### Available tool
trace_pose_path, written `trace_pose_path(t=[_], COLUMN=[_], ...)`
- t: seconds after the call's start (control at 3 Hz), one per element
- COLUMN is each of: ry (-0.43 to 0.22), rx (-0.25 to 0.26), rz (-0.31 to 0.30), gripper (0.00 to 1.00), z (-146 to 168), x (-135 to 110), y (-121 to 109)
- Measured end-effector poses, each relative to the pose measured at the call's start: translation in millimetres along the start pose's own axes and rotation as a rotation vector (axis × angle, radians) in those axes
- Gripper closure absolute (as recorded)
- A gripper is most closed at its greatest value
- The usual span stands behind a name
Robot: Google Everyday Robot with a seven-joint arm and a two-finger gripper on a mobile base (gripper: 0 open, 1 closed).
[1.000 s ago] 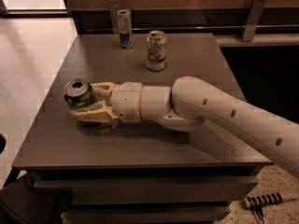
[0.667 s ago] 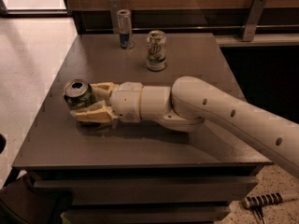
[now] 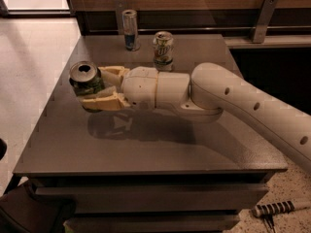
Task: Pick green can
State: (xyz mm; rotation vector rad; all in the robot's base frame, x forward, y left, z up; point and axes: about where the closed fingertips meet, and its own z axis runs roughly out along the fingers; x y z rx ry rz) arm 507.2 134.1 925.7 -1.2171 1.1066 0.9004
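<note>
The green can [image 3: 85,80], olive-green with a silver open top, is clamped between the two tan fingers [image 3: 103,101] of my gripper [image 3: 93,87]. The gripper is shut on it from the right side. The can is upright and held a little above the dark table [image 3: 194,144], near the left edge, and its shadow falls on the tabletop below. My white arm [image 3: 233,98] reaches in from the lower right across the table.
A white-and-green can [image 3: 163,47] and a slim blue-and-silver can [image 3: 129,29] stand at the back of the table by the wooden wall. A metal bracket [image 3: 265,16] is at the back right. A striped object [image 3: 274,208] lies on the floor at the lower right.
The gripper has risen with the green can in it; the can has come off the tabletop. The two other cans have not moved.
</note>
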Motion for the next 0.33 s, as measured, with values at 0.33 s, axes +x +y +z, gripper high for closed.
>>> trace_pose_path(t=[0.33], ry=[-0.003], rx=[0.015], rz=[-0.058], gripper=[1.0], z=[-10.6], x=[-27.9], y=[-9.6])
